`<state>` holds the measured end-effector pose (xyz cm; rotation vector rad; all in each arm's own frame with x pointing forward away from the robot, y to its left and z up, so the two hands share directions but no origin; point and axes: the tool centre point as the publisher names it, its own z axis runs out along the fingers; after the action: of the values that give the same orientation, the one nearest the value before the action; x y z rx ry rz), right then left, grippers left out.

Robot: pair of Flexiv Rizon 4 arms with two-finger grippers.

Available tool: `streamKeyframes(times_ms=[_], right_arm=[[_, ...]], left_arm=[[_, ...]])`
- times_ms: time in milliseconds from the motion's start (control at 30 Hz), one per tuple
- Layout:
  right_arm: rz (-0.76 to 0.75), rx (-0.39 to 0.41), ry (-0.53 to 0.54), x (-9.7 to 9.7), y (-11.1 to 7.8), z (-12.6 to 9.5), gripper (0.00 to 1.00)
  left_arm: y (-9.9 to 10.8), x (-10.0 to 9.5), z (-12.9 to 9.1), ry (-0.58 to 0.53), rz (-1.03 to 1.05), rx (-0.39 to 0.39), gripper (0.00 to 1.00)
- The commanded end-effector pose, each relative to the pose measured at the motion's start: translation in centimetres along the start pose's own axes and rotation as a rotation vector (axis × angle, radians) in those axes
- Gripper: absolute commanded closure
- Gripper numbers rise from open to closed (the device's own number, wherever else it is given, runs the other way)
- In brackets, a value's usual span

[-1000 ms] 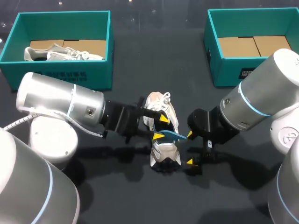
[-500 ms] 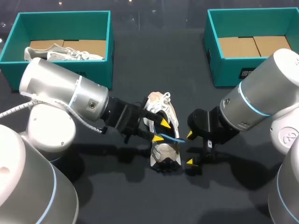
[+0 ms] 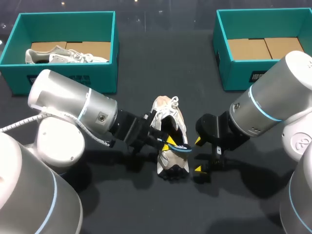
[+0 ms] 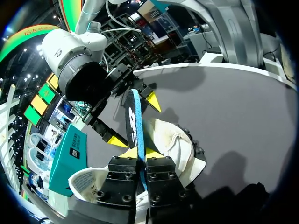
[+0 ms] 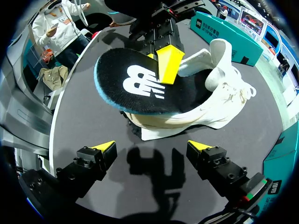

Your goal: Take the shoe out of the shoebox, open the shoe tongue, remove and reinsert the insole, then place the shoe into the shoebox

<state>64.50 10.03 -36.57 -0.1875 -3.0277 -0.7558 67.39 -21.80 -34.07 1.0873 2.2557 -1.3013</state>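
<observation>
A white sneaker (image 3: 171,127) lies on the dark table's middle, seen too in the left wrist view (image 4: 180,145) and the right wrist view (image 5: 223,99). Its black insole with a blue edge (image 3: 181,147) sticks out of the opening toward my right arm. My left gripper (image 3: 168,143) is shut on the insole's edge (image 4: 134,119); its own tips (image 4: 140,152) pinch the thin sheet. In the right wrist view the insole's flat face (image 5: 140,88) hangs over the shoe, one left fingertip (image 5: 168,63) against it. My right gripper (image 3: 198,155) (image 5: 152,146) stands open just right of the shoe, holding nothing.
A teal shoebox (image 3: 73,78) at the back left holds another pale shoe (image 3: 63,56). A second teal shoebox (image 3: 239,73) at the back right holds only cardboard. Both arms crowd the middle of the table.
My left gripper's fingers have come together on the insole, and the left arm has shifted a little toward the table's front. The right arm has kept still.
</observation>
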Motion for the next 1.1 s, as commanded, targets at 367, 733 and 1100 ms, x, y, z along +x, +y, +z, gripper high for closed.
streamKeyframes(times_ms=[367,733,1100], right_arm=[[0.0,-0.002,-0.002,0.1,-0.1,0.0,0.0],[0.0,-0.002,-0.002,0.1,-0.1,0.0,0.0],[0.0,-0.002,-0.002,0.1,-0.1,0.0,0.0]], left_arm=[[3.2,0.2,0.1,-0.107,-0.003,-0.089,1.0],[-1.1,-1.1,-0.2,-0.129,0.034,0.015,0.63],[-0.7,-1.2,0.8,-0.102,0.067,0.034,1.0]])
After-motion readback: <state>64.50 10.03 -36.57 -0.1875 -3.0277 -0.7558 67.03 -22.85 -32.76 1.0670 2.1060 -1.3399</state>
